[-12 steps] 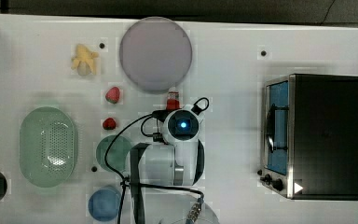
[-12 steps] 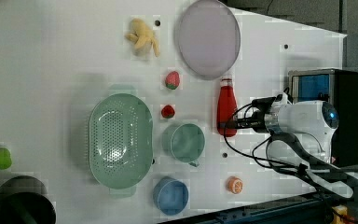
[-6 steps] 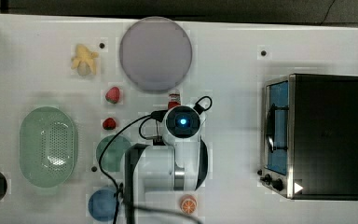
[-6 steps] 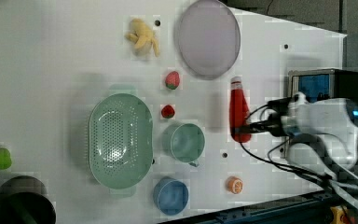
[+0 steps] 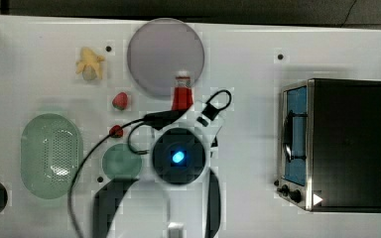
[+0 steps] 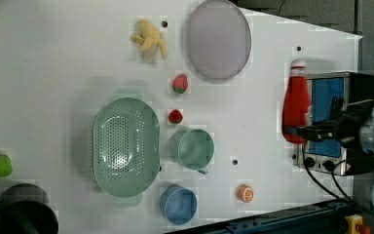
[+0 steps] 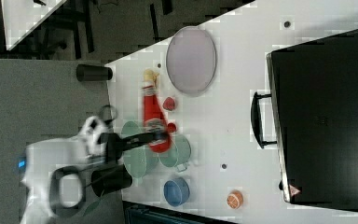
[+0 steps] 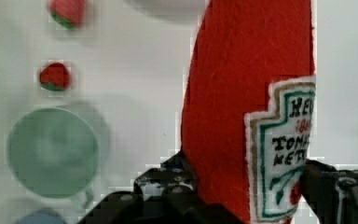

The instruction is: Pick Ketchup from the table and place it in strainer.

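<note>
the tool is clamped on the base of the ketchup bottle, its dark fingers pressing both sides of the red body by the white label. in the left view the bottle hangs lifted clear of the table, white cap pointing up in the picture, in front of the small oven, with the tool holding its lower end. in the right view the bottle shows above the green cup and a strawberry. from the top view the bottle sits at the lower edge of the grey plate, just beyond the arm's round wrist. the green cup is just to the top view's left of the wrist, and the two strawberries lie between cup and plate. the mint strainer rests on the table further to the top view's left, well apart from the bottle and holding nothing. a blue bowl and an orange slice lie near the table's edge in the left view, and a yellow banana toy lies beside the plate.
</note>
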`<control>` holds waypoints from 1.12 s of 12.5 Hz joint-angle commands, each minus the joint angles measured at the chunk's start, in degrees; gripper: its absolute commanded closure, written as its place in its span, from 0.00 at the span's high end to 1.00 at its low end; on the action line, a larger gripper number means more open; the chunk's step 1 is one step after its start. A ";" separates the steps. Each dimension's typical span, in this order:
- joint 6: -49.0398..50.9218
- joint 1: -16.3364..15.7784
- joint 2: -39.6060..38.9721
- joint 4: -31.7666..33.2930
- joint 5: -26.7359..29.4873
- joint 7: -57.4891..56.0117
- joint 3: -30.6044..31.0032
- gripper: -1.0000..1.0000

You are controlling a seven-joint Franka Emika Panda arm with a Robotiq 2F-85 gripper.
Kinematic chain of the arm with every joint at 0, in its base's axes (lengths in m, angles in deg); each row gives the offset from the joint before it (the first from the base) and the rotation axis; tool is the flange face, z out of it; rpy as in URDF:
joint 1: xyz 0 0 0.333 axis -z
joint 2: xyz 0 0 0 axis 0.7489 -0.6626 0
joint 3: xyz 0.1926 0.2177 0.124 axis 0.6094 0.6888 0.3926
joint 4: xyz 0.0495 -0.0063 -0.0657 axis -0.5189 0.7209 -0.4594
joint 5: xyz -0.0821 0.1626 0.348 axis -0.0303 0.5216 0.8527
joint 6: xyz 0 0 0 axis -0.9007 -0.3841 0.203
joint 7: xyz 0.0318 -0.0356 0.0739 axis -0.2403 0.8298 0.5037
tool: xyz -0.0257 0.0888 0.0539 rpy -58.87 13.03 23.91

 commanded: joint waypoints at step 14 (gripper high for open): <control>-18.59 -6.01 -18.88 -3.89 5.69 45.37 29.11 0.62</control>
